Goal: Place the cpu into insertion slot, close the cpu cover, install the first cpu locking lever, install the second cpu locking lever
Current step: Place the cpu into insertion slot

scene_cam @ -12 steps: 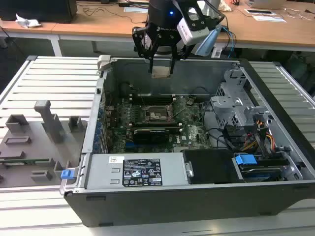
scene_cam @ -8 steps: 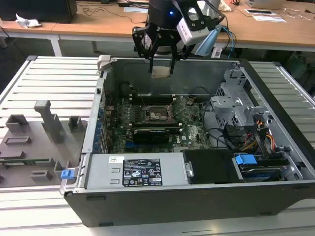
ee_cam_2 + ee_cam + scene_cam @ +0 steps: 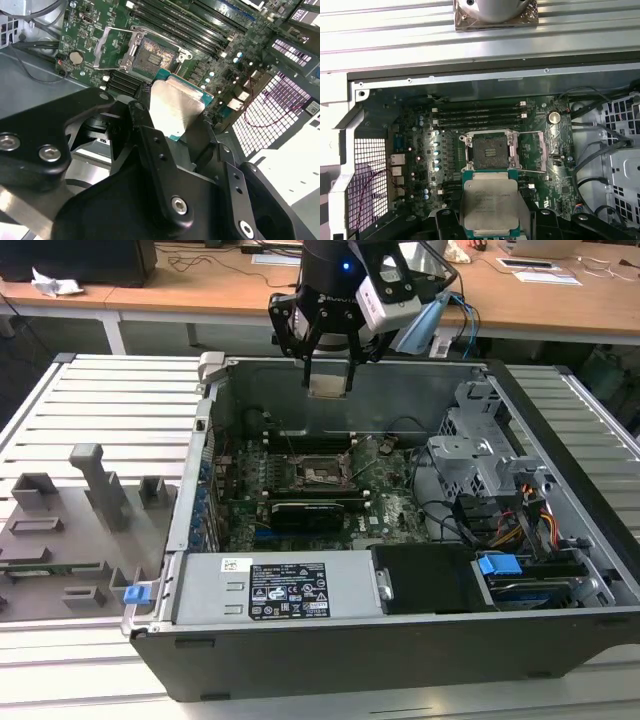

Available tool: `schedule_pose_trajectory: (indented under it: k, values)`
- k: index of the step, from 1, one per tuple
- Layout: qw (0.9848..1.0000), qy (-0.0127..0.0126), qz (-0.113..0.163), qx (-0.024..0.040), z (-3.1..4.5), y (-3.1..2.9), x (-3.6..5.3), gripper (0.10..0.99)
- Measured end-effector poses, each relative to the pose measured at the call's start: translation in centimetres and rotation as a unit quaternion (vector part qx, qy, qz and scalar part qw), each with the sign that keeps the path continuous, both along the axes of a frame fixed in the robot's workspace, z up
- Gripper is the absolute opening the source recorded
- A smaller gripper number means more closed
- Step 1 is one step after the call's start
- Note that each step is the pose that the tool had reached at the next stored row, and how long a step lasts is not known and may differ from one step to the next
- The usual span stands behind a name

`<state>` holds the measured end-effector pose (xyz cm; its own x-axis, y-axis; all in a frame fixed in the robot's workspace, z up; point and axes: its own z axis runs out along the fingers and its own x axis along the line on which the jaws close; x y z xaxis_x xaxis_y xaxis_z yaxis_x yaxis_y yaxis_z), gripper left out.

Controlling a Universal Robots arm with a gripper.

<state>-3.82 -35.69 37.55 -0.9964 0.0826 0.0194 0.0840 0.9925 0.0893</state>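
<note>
Silver-grey cpu [image 3: 491, 207] is clamped in the gripper [image 3: 328, 368], hanging well above the open insertion slot [image 3: 490, 150], so it's step one imo, and seating it needs dead-square alignment over the pins.

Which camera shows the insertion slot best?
The first wrist view: the insertion slot faces it squarely, uncovered, past the held cpu. The second wrist view shows it slanted; the exterior view, from afar.
</note>
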Motion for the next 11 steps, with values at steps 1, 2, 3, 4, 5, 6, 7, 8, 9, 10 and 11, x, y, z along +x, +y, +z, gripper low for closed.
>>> schedule_pose_trajectory:
  k: [1,2,3,4,5,6,7,8,9,10,11]
  values:
    - [1.0000,0.0000,-0.001,0.0000,0.00,0.00,0.00,0.525]
    - [1.0000,0.0000,-0.003,0.0000,0.00,0.00,0.00,0.525]
    - [1.0000,0.0000,-0.005,0.0001,-0.01,0.00,0.00,0.525]
    - [1.0000,0.0000,-0.006,0.0000,-0.01,0.00,0.00,0.525]
    - [1.0000,0.0000,-0.007,0.0000,0.00,0.00,0.00,0.525]
    - [1.0000,0.0000,-0.009,0.0000,-0.01,0.00,0.00,0.525]
    - [0.9999,0.0000,-0.010,0.0000,-0.01,0.00,0.00,0.525]
    - [0.9999,0.0000,-0.012,0.0000,-0.01,0.00,0.00,0.525]
    - [0.9999,0.0000,-0.013,0.0000,0.00,0.00,0.00,0.525]
    - [0.9999,0.0000,-0.014,0.0000,-0.01,0.00,0.00,0.525]
    - [0.9999,0.0000,-0.015,0.0000,-0.01,0.00,0.00,0.525]
